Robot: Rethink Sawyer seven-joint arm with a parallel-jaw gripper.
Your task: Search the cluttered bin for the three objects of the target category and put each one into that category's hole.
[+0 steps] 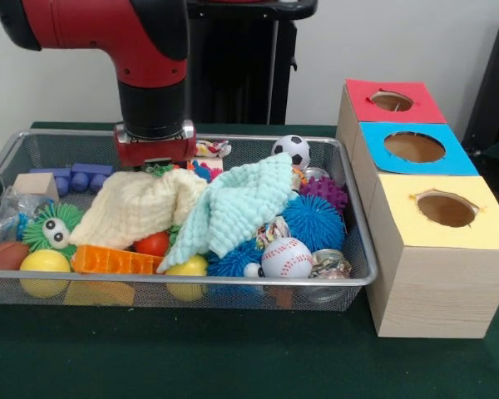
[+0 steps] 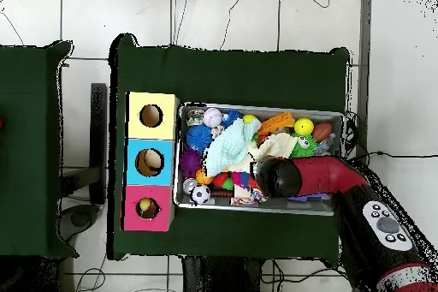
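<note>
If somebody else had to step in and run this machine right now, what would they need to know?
Gripper: down at the back of the wire bin, over the cream cloth; what it holds, if anything, is hidden.
Bin: full; balls, spiky toys and a mint cloth heaped together.
Boxes: red hole, blue hole and yellow hole beside the bin.
Done: unclear; something pale shows in the blue and red holes from overhead.
Left: sorting, probably most of it.

the red and black arm (image 1: pixel 141 50) bends down from above, its wrist vertical, gripper (image 1: pixel 155 154) lowered at the bin's (image 1: pixel 33 287) far side, fingers hidden.
</note>
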